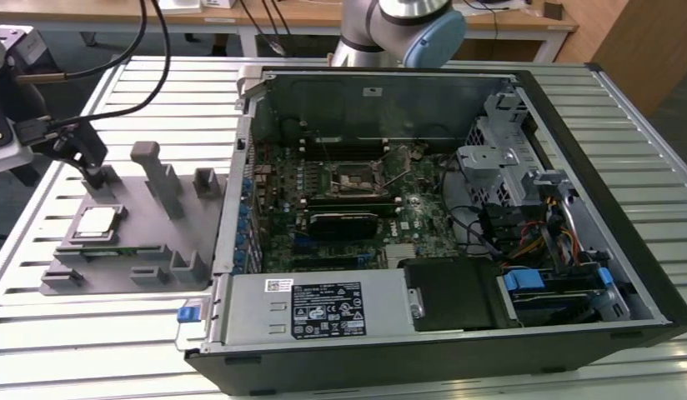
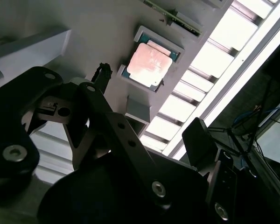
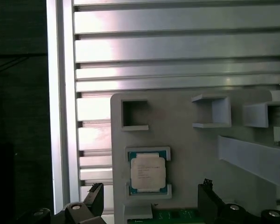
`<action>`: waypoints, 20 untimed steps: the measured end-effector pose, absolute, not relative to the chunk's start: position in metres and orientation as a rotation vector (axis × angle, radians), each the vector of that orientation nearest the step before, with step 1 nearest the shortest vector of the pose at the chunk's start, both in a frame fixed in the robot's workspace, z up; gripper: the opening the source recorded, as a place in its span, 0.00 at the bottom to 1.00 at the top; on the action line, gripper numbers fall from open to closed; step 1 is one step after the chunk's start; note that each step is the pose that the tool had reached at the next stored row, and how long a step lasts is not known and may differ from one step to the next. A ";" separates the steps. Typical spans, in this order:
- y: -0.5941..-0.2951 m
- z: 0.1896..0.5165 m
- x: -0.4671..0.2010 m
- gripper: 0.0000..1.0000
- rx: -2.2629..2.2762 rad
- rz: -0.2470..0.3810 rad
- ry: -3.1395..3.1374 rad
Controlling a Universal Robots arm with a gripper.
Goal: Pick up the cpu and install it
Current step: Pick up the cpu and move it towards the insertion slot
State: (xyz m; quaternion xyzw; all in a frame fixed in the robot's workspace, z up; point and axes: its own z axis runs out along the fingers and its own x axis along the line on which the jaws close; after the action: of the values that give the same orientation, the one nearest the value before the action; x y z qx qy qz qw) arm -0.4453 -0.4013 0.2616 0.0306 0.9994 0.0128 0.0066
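Gripper (image 1: 91, 163) is released: jaws spread wide, nothing held. In both wrist views the cpu shows past its dark fingers (image 3: 96, 196), untouched. Cpu lies flat, metal top up, in a shallow framed pocket of the grey tray (image 1: 143, 250), which sits on the slatted table (image 1: 99, 333). In the exterior view the gripper hangs at approx 12 o'clock of the cpu. Tall upright blocks (image 1: 154, 173) stand at approx 1–2 o'clock of it, close to the fingers. A green circuit strip (image 1: 99, 251) lies just beside it at 6 o'clock. The open PC case (image 1: 433, 92) is at 3 o'clock of the tray. Its near side wall (image 1: 246, 167) stands btwn the tray and the motherboard (image 1: 321, 218). The black socket (image 1: 360, 179) sits mid-board w/ its lever (image 1: 399, 171) raised. Black cables (image 1: 137, 50) run to the wrist from approx 1 o'clock.
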 end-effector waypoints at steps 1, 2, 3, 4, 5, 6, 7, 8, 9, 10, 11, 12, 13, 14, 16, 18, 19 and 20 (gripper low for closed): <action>-0.401 0.260 -0.445 0.88 0.097 0.040 3.127; -0.402 0.259 -0.445 0.88 0.098 0.040 3.127; -0.402 0.258 -0.445 0.88 0.099 0.040 3.126; -0.402 0.257 -0.445 0.88 0.100 0.040 3.126; -0.402 0.255 -0.445 0.88 0.102 0.040 3.126; -0.402 0.254 -0.445 0.88 0.103 0.040 3.126; -0.403 0.253 -0.445 0.88 0.104 0.040 3.126; -0.403 0.252 -0.445 0.88 0.106 0.040 3.126; -0.404 0.250 -0.445 0.88 0.107 0.040 3.126; -0.405 0.249 -0.445 0.88 0.108 0.040 3.126; -0.406 0.247 -0.445 0.88 0.108 0.040 3.126; -0.407 0.246 -0.445 0.88 0.108 0.040 3.126; -0.408 0.244 -0.445 0.88 0.107 0.041 3.126; -0.409 0.242 -0.444 0.88 0.105 0.041 3.126; -0.411 0.238 -0.444 0.88 0.100 0.041 3.127; -0.411 0.235 -0.443 0.88 0.099 0.041 3.127; -0.411 0.233 -0.442 0.88 0.099 0.041 3.127; -0.411 0.231 -0.442 0.88 0.099 0.041 3.127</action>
State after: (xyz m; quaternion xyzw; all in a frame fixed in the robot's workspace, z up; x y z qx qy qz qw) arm -0.4418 -0.4113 0.2312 0.0316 0.9994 0.0130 0.0065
